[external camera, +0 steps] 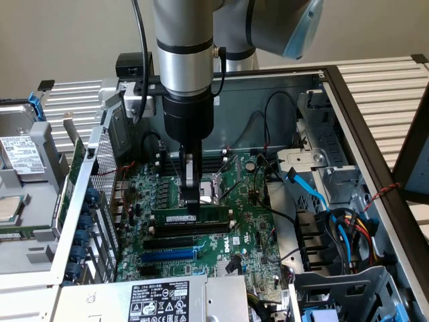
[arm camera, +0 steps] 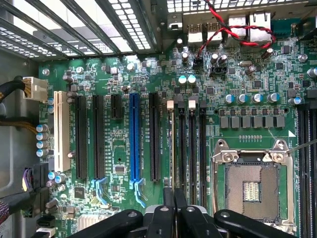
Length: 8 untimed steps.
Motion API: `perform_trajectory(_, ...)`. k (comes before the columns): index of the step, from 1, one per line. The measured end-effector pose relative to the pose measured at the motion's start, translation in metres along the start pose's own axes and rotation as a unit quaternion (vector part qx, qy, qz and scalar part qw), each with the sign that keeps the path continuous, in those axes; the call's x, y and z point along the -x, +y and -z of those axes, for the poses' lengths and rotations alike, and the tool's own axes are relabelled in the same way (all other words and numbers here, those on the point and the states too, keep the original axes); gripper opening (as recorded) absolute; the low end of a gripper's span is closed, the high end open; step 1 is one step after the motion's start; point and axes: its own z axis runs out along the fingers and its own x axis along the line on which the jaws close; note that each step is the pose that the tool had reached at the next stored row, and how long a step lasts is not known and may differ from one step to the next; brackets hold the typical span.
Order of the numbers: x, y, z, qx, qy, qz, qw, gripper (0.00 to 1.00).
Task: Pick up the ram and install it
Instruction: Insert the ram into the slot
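The ram point(external camera: 209, 216), a thin green stick with a white label strip, stands upright on its long edge along a black memory slot of the green motherboard point(external camera: 251, 221). My gripper point(external camera: 193, 209) comes straight down onto its upper edge near the middle, fingers shut on it. In the wrist view the ram point(arm camera: 172, 148) shows edge-on as a thin line running away from my gripper point(arm camera: 173, 192), between slots with white end clips. Whether the stick is pressed fully home I cannot tell.
Empty black slots and a blue slot point(external camera: 171, 255) lie beside the ram. The open CPU socket point(arm camera: 250, 186) is close on the other side. Blue and black cables point(external camera: 315, 194) and a drive cage crowd the exterior view's right; the power supply point(external camera: 161, 302) sits in front.
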Motion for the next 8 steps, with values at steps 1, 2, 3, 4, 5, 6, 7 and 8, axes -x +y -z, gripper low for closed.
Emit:
perform_trajectory(1,0.0000,0.0000,0.0000,0.0000,0.0000,0.000,1.0000,0.12)
perform_trajectory(2,0.0000,0.0000,0.0000,0.0000,0.0000,0.000,1.0000,0.12)
perform_trajectory(3,0.0000,0.0000,0.0000,0.0000,0.0000,0.000,1.0000,0.12)
perform_trajectory(4,0.0000,0.0000,-0.0001,0.0000,0.0000,0.000,1.0000,0.12)
perform_trajectory(5,0.0000,0.0000,-0.0002,0.0000,-0.0001,0.000,1.0000,0.12)
perform_trajectory(6,0.0000,0.0000,-0.0006,-0.0001,-0.0002,0.000,1.0000,0.12)
perform_trajectory(7,0.0000,0.0000,-0.0007,-0.0001,-0.0001,0.000,1.0000,0.12)
perform_trajectory(8,0.0000,0.0000,-0.0007,0.0000,-0.0001,0.000,1.0000,0.12)
